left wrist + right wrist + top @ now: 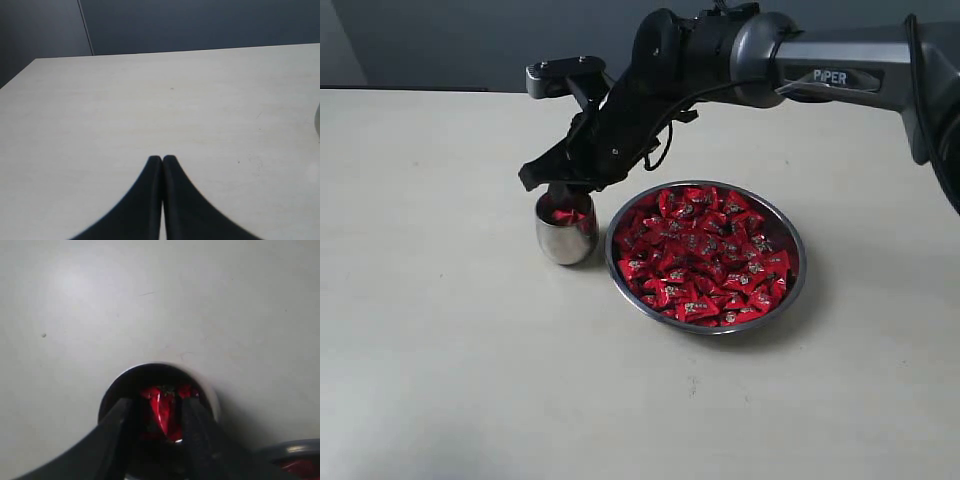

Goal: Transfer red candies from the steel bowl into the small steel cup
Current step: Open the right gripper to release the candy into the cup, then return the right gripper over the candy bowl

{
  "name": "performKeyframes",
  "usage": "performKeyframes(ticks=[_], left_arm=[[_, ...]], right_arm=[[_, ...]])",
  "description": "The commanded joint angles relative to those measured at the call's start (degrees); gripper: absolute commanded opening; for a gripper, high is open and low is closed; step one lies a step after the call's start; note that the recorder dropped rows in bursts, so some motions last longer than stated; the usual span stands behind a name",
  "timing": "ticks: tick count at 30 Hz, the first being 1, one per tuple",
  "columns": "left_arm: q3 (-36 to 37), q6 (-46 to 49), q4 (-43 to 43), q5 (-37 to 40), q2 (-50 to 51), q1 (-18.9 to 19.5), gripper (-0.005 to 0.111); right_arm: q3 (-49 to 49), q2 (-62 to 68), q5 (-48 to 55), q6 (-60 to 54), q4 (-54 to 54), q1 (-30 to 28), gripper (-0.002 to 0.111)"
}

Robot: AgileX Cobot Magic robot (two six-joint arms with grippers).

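Note:
The steel bowl point(792, 285) sits right of centre, heaped with red candies point(705, 255). Just to its left stands the small steel cup point(566, 240), with red candy showing inside it point(566, 215). My right gripper point(558, 192) reaches across and hangs right over the cup's mouth, its fingertips at the rim. In the right wrist view the right gripper point(159, 402) is part open and holds nothing; the red candy point(164, 410) between its two fingers lies inside the cup point(212, 397) below. My left gripper point(162, 158) is shut on nothing over bare table, and it is out of the exterior view.
The pale table point(440, 380) stretches wide in front and to the left of the cup. The right arm point(840, 70) spans the back right above the bowl. A dark wall point(200, 25) lies beyond the table's far edge.

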Motion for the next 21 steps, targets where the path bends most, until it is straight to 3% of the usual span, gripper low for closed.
performKeyframes(ticks=[1, 12, 21], left_arm=[[0.3, -0.1, 0.1, -0.4, -0.3, -0.4, 0.0], [0.3, -0.1, 0.1, -0.4, -0.3, -0.4, 0.0], [0.3, -0.1, 0.1, -0.4, -0.3, -0.4, 0.0]], right_arm=[[-0.3, -0.2, 0.4, -0.6, 0.3, 0.0, 0.034], [1.1, -5.6, 1.5, -0.8, -2.9, -0.1, 0.034], [23.4, -19.0, -20.5, -0.8, -4.7, -1.7, 0.034]])
